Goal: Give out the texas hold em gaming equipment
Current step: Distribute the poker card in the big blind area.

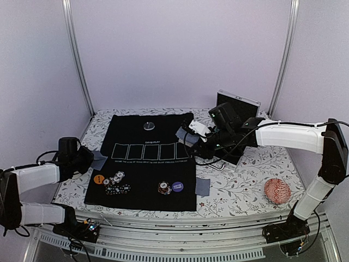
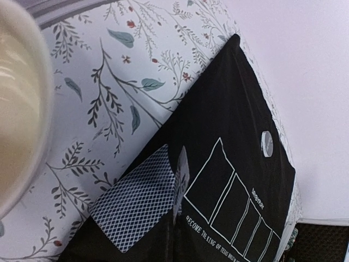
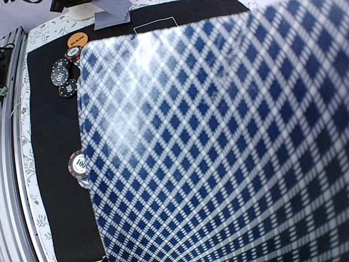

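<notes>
right gripper (image 1: 191,136), centre right of the top frame, pinches a blue diamond-backed playing card (image 3: 218,142); left gripper (image 1: 87,159) closed on a card of its own, over a face-down card (image 2: 136,204) at the black felt mat's (image 1: 142,174) left edge; red, black and white poker chip stacks (image 1: 116,183) at mat's lower left

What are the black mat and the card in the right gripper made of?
Black printed mat: likely thin fabric or felt; matte, no glare. Blue-diamond-backed playing card: probably coated paper or plastic; pale sheen across its back.

Matt black cloth mat (image 1: 136,128) — smooth, glossy card (image 3: 218,147).
</notes>
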`<state>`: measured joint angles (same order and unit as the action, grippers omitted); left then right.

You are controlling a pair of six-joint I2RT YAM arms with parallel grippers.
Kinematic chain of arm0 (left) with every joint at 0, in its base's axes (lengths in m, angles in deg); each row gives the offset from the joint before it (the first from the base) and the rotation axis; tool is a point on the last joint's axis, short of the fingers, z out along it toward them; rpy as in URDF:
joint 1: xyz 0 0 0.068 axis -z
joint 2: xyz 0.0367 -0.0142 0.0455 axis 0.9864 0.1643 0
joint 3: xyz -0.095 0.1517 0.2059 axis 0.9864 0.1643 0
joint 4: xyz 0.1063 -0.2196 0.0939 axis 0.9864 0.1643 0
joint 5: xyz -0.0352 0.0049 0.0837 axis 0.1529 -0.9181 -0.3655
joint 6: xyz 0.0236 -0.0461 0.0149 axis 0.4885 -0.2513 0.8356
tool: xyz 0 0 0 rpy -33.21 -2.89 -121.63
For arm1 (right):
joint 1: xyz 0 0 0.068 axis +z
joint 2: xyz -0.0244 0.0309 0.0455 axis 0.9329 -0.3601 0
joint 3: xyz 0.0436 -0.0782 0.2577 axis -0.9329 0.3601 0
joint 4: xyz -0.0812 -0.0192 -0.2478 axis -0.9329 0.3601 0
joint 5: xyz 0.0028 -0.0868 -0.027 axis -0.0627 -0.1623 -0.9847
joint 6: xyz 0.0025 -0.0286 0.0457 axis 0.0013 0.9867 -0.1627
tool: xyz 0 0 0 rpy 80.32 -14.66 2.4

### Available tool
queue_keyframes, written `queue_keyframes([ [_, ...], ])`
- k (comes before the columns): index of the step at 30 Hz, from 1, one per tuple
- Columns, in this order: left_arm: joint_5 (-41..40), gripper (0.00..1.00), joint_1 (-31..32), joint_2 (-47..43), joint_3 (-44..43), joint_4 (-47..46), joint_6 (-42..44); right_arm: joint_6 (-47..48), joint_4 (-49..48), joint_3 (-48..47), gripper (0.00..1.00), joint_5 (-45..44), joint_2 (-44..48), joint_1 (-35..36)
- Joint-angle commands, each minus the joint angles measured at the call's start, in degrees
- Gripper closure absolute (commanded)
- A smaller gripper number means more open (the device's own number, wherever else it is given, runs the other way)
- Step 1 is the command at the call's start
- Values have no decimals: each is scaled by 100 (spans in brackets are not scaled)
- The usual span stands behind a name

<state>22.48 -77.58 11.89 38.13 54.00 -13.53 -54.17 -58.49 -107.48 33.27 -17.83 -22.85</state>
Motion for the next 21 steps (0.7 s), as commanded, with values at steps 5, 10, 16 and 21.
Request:
queue_keyframes([
  [5,-28,78,-78,-176,297,306,-636,-16,-43,63,63,12,201,-25],
  [10,-231,52,-68,-427,-58,1334,-781,-16,-8,63,63,-17,223,-24],
  [16,-829,39,-33,-942,-467,2435,-885,-7,63,9,63,-47,214,-22],
  [21,-800,46,835,-991,-1262,1317,873,8,296,-222,63,-189,111,87],
])
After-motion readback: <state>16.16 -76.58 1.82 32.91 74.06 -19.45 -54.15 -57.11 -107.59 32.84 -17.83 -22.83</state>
